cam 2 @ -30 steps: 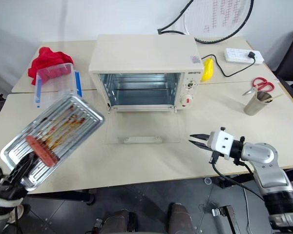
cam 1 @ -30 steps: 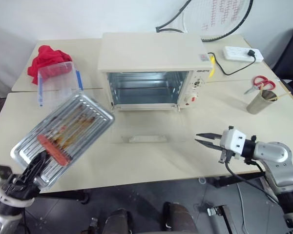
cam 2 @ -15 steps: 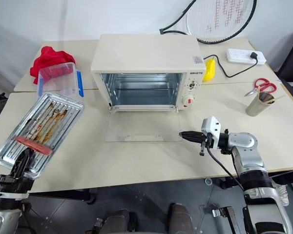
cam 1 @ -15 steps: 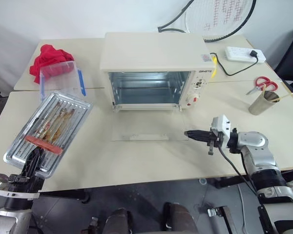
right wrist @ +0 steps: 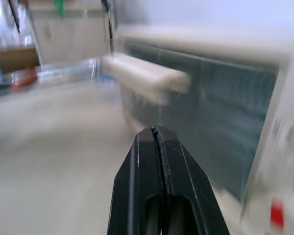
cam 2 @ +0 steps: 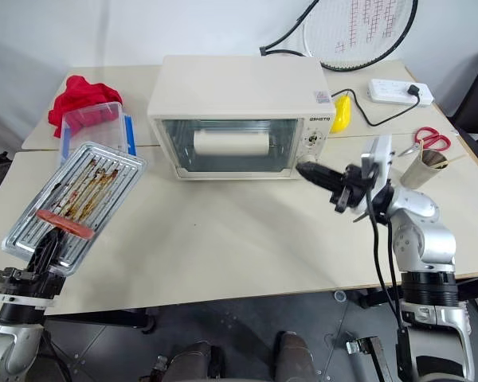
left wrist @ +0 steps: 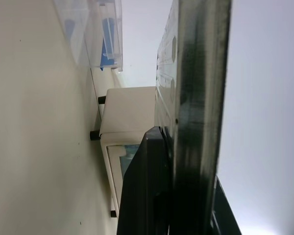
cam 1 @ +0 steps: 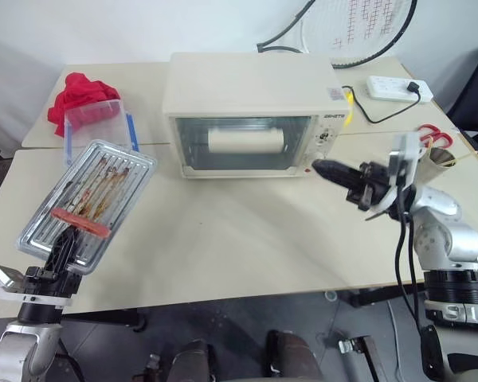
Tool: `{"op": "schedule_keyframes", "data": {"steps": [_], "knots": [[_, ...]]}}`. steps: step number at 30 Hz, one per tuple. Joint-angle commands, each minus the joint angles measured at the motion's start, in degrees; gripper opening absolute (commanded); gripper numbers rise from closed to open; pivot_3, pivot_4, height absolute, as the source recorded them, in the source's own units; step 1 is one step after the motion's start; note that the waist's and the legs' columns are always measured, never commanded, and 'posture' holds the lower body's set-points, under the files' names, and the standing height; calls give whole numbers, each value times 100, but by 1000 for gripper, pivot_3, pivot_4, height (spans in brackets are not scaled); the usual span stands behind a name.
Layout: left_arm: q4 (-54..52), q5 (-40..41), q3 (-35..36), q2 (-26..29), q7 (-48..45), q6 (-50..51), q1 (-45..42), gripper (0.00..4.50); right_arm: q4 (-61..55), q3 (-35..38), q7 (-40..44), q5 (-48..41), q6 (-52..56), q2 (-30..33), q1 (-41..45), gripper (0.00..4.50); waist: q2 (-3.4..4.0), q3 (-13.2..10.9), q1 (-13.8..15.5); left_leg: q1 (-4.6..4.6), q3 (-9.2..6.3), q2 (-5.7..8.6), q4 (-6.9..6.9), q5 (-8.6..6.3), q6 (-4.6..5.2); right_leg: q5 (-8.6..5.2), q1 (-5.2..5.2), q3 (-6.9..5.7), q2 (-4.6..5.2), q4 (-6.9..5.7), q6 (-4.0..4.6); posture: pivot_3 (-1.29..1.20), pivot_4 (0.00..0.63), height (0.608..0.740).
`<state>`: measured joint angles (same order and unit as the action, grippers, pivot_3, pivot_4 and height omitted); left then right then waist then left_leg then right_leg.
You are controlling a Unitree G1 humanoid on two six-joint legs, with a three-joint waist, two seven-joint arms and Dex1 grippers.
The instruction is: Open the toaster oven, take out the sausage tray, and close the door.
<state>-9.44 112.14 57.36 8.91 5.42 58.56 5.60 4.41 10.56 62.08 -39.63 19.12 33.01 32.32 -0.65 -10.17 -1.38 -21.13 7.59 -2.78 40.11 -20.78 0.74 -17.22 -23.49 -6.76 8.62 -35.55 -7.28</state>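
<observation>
The cream-white toaster oven [cam 1: 251, 91] stands at the back middle of the table. Its glass door [cam 1: 247, 143] is upright and closed, with the bar handle [cam 1: 245, 141] across it. My right gripper [cam 1: 323, 169] is shut and empty, its tips just in front of the oven's knob panel at the right edge of the door; the right wrist view has the handle [right wrist: 147, 73] just beyond the tips. At the front left my left gripper [cam 1: 64, 243] is shut on the near rim of the sausage tray [cam 1: 103, 179], held tilted above the table. One red sausage [cam 1: 80, 224] lies across its ridged, greasy bottom.
A clear plastic box with blue clips [cam 1: 95, 127] and a red cloth [cam 1: 76, 91] lie left of the oven. A power strip [cam 1: 397, 87], red scissors [cam 1: 430, 134] and a metal cup [cam 1: 438, 155] are at the right. A racket [cam 1: 358, 32] leans behind.
The oven door, lying flat open before, now stands closed. My right gripper rose from the table to the oven's front right. The tray in my left gripper turned and steadied.
</observation>
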Motion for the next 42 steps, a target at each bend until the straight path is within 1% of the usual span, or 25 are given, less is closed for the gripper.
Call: {"op": "schedule_keyframes", "data": {"steps": [1,3,5,6,8,11,13,14,18,20,23,25,28,34,36,40,42], "knots": [[-340,86,-32,113,-155,145,166,0,-559,309,-385,-447,461,22,118,14,0,0,17,-1,0,0,-1,0,0,0,0,0,0,0,0,0,150,740],[-394,86,-135,190,-234,221,274,0,-787,340,-431,-475,555,97,44,14,-1,0,40,-1,-1,1,-3,-2,1,0,0,0,0,2,0,0,150,740],[-387,86,-288,463,-444,424,462,0,-1192,342,-399,-503,829,379,-243,14,-1,1,109,-3,1,1,-3,-3,1,0,-2,1,0,3,0,0,150,740],[-303,86,-441,789,-616,636,552,0,-1611,428,-195,-486,857,649,-688,176,-2,1,151,-5,1,2,-3,-3,2,0,-6,0,0,4,0,0,150,740],[-114,86,-707,1328,-933,952,690,0,-2178,598,68,-461,815,995,-1407,525,-6,4,242,-15,-11,5,-7,-5,1,-2,-9,-2,-3,8,3,0,150,740],[223,86,-1298,2087,-1327,1335,692,0,-2638,923,411,-235,478,1308,-2559,1453,-4,5,280,-12,-5,6,-8,-12,1,-2,-4,2,-5,18,4,0,150,740],[387,86,-1704,2452,-1435,1446,540,0,-2718,1104,654,17,112,1428,-3132,2192,-2,8,290,-3,7,10,-5,-13,3,0,2,17,-2,22,1,0,150,740],[442,86,-1820,2568,-1489,1463,507,0,-2729,1145,705,71,-3,1457,-3270,2513,-6,10,272,3,9,10,-2,-13,4,1,6,21,-2,24,0,0,150,740],[874,86,-2938,2784,-1191,1415,-640,0,-2804,1777,417,-26,16,1376,-3867,3881,-1,12,271,15,20,6,-3,-11,0,5,3,38,-5,18,0,0,150,740],[1014,86,-3365,2835,-1052,1393,-1020,0,-2904,1940,387,-48,7,1351,-4093,4474,-2,13,275,16,18,4,-5,-10,-2,5,2,38,-8,7,0,0,150,740],[1354,54,-4143,2808,-681,1334,-1759,0,-3140,2155,298,-67,30,1315,-4449,4474,-1,13,279,12,20,7,-12,-11,0,5,-3,37,-8,10,1,0,150,740],[1852,-309,-4756,2546,-556,1440,-2622,0,-3377,2415,144,-121,78,1258,-4736,4474,-2,12,315,7,21,9,-8,-11,1,5,-4,36,-9,12,0,0,150,740],[2535,-785,-5213,2211,-572,1629,-3420,0,-3733,2714,-60,-229,157,1156,-5131,4474,-7,15,405,2,45,20,6,-1,8,12,7,35,-7,14,-14,0,150,740],[3247,-1957,-5585,1551,-1008,1821,-4116,0,-4403,3202,-343,-425,257,896,-5955,4474,-8,15,356,3,66,17,-11,0,8,13,3,39,-15,26,-15,0,150,740],[3448,-2323,-5611,1319,-1114,1810,-4265,0,-4583,3313,-413,-485,280,828,-6166,4474,-6,16,352,4,65,16,-10,0,8,13,4,38,-16,26,-16,0,150,740],[3706,-3000,-5483,1086,-1282,1779,-4408,0,-4737,3390,-565,-603,320,792,-6347,4474,-2,20,411,10,64,18,-3,0,8,18,18,40,-15,36,-25,0,150,740],[3680,-3260,-5495,1034,-1488,1919,-4440,0,-4810,3405,-599,-616,315,768,-6431,4474,-1,21,441,16,63,19,-3,0,8,19,24,40,-12,49,-26,0,150,740]]}}
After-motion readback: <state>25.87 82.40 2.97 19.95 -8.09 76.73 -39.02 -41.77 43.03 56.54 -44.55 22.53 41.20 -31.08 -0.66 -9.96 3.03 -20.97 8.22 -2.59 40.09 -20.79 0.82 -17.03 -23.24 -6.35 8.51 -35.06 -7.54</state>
